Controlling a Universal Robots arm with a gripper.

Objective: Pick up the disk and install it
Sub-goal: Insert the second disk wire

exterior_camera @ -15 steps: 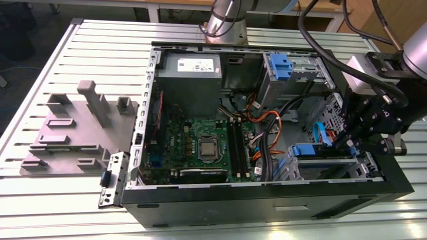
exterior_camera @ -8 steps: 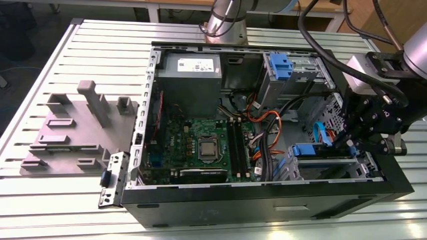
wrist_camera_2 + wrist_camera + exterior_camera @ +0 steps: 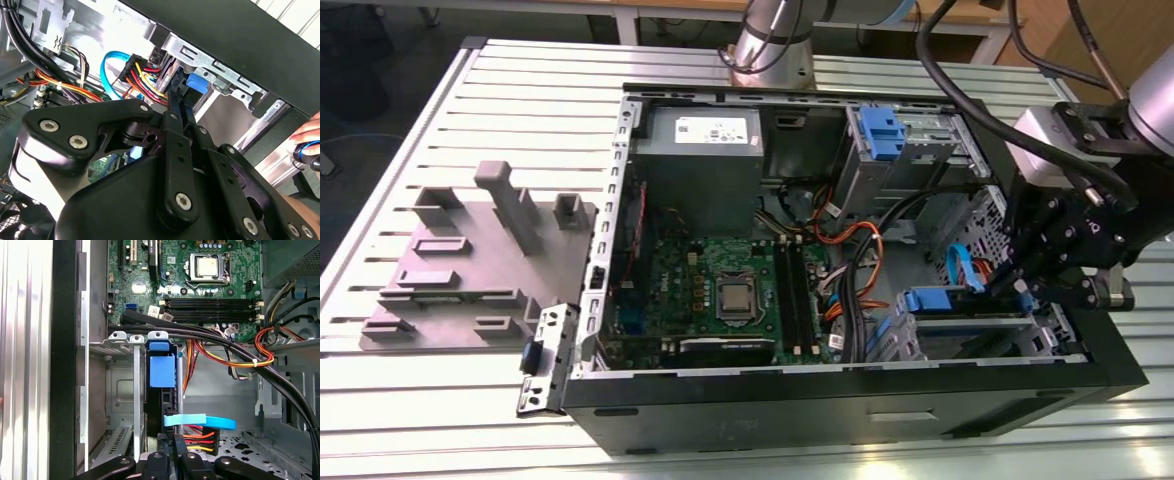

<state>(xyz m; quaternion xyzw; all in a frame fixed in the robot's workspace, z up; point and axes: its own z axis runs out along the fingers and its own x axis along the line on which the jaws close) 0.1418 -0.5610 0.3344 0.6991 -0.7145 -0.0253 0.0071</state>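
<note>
An open computer case (image 3: 854, 400) lies on its side on the slatted metal desk (image 3: 480, 110), with its green motherboard (image 3: 720, 290) facing up. In the exterior view the black end effector (image 3: 1034, 285) reaches into the case at the corner toward the exterior view's right, just above a drive bay with a blue plastic tab (image 3: 937, 300). In the first wrist view the disk (image 3: 161, 390) stands on edge in that bay, its blue rail (image 3: 162, 371) uppermost, beside a bare metal bay wall (image 3: 136, 390). It sits well down in the slot, though how fully it is seated is hard to judge from this angle. The end effector's fingers (image 3: 182, 460) are drawn close together at the disk's near edge; they look pressed on or against it, but I cannot tell whether they truly clamp it. A light blue data cable (image 3: 200, 421) crosses just beside the disk, and red, orange and yellow power wires (image 3: 200, 440) plug in next to it. In the second wrist view the fingers (image 3: 175, 120) point at the blue piece (image 3: 196, 84) under the metal bay frame (image 3: 215, 65). A grey moulded fixture (image 3: 474, 260) lies on the desk toward the exterior view's left, right beside the case.
</note>
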